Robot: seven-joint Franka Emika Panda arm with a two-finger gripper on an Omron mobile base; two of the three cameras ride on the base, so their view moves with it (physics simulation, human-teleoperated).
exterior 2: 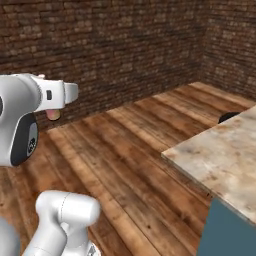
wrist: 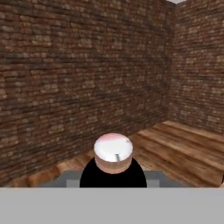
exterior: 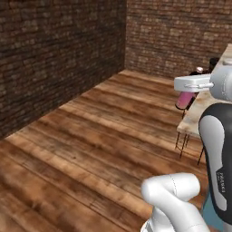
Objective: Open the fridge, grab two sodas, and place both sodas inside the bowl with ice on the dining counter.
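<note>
You can see a brown wood floor [exterior 2: 130, 150] that runs to the brick walls. On it stands the dining counter [exterior 2: 225, 155], with a spotty beige stone top and a teal side. A black stool [exterior: 188, 136] stands beside it.

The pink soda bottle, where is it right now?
The pink soda bottle hangs under the gripper in the left base view, held up in the air beside the dining counter, above the wooden floor.
</note>
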